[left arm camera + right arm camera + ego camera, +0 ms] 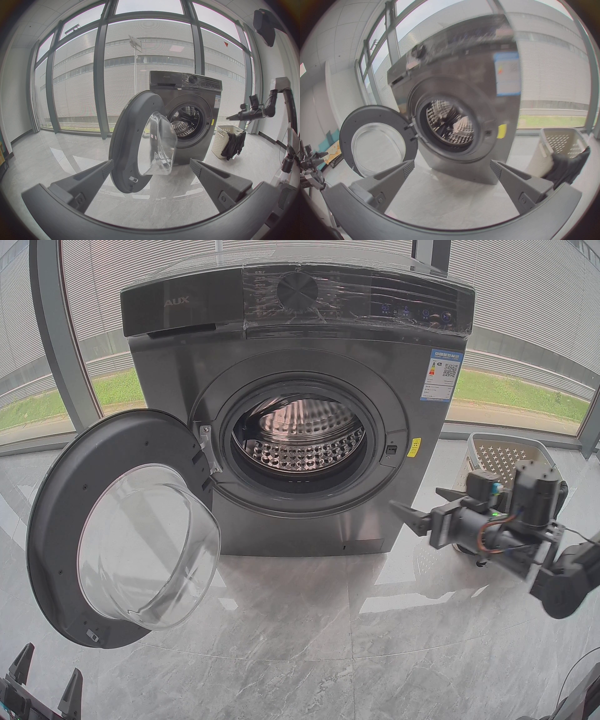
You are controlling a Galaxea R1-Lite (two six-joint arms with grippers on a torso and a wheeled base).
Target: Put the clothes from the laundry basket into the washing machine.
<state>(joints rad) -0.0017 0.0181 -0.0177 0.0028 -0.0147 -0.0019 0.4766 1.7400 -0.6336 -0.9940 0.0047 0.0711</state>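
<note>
Right claw [415,499] wide, empty, hangs between washing machine [187,377] and laundry basket [494,440]. Dark clothes [234,143] draped over basket rim. Door [69,509] open. Best: drop onto the bunch, pinch deep, lift clear. Left claw [51,665] wide, low.

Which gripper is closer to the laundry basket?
The right gripper, up beside the basket; the left gripper is low down near the open door.
</note>
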